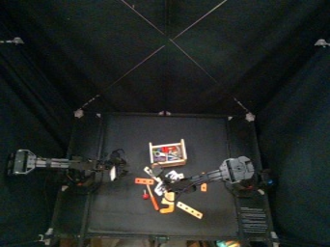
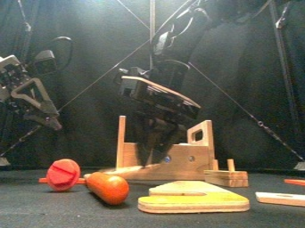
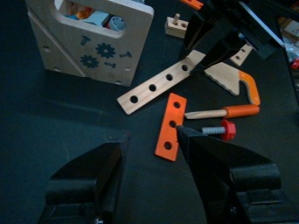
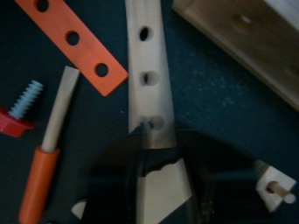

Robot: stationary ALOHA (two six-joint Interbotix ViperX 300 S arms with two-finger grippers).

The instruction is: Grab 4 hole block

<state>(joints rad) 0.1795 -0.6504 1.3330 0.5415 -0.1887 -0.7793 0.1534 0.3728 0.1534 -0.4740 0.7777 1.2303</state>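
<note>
A pale wooden four-hole block (image 4: pixel 149 70) is seen lying tilted on the black tabletop (image 3: pixel 70 131), just beside the wooden toolbox (image 3: pixel 91 37). One end of the strip is straddled by the right gripper (image 4: pixel 156 140), whose jaws stand partly open around it; whether they press on it cannot quite be told. An orange holed strip (image 3: pixel 170 128) lies near the toolbox too. The left gripper (image 3: pixel 152 162) is held wide open and empty, away from the toolbox.
</note>
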